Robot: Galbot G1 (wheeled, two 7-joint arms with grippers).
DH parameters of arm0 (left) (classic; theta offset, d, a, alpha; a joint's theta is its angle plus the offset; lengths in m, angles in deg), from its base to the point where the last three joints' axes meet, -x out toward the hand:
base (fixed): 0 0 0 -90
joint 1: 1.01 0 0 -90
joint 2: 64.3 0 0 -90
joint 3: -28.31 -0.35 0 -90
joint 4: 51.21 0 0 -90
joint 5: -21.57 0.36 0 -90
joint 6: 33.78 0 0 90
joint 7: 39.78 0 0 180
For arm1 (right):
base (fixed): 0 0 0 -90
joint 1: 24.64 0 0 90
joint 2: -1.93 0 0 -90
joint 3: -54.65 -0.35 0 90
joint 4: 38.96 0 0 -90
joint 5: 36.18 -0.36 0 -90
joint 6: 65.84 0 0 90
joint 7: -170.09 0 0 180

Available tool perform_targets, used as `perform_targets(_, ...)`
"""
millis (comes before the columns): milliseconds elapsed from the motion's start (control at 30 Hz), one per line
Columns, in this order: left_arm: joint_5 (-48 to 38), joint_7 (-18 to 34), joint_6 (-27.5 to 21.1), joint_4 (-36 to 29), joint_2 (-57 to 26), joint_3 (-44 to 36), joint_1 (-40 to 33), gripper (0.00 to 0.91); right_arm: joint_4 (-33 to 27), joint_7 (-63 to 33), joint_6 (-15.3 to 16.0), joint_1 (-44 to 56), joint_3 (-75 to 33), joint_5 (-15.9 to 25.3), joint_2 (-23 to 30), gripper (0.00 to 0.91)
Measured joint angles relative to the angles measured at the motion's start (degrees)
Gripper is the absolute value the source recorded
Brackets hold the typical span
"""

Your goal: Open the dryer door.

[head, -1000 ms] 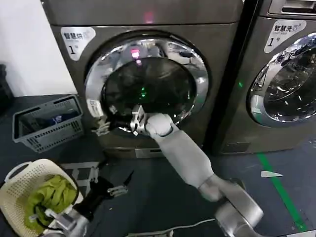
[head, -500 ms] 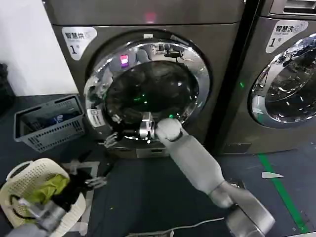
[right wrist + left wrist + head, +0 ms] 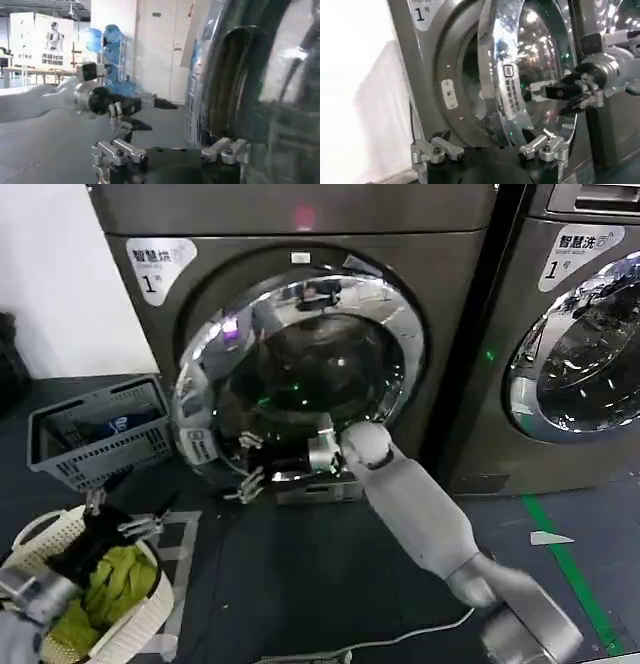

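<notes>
**Door swung further off the dryer front**

Since a second ago the dryer door (image 3: 290, 379) has swung further out from its latch side, and my right arm has drawn back toward the lower centre of the head view. At the same time my left claw (image 3: 125, 519) has shifted left, from over the floor to over the basket at lower left.

Now the door stands ajar in the upper centre of the head view, its left edge clear of the dryer (image 3: 300, 224) and its right edge at the hinge. From the left wrist view I see its chrome rim (image 3: 492, 75) edge-on, with a dark gap between it and the drum opening.

My right claw (image 3: 247, 469) sits at the door's lower left rim, fingers spread apart (whether they touch the chrome I cannot tell). Its fingers (image 3: 542, 90) show in the left wrist view just beside the white sticker (image 3: 510, 92).

My left claw hangs with fingers apart, holding nothing, over the cream laundry basket (image 3: 150, 604) with green cloth (image 3: 105, 584) inside. A grey crate (image 3: 95, 429) stands at left, beside the dryer.
</notes>
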Motion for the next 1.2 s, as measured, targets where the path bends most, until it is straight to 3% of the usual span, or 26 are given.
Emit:
perform_targets(400, -3.43, 1.74, -0.12, 3.08, -6.36, -3.66, -5.1, 0.907, 1.92, 10.42, -0.58, 1.65, -0.84, 0.23, -3.03, 0.907)
perform_targets(767, -7.03, 3.49, -0.12, 6.31, -11.4, -8.27, -9.92, 0.907, 3.06, 10.54, -5.09, 2.61, -0.8, -1.88, -7.1, 0.907)
perform_targets(1200, -19.0, 6.07, 1.68, 8.61, -19.07, -15.69, -15.26, 0.907, 7.93, 10.55, -7.4, 5.71, -0.28, -3.98, -12.9, 0.907)
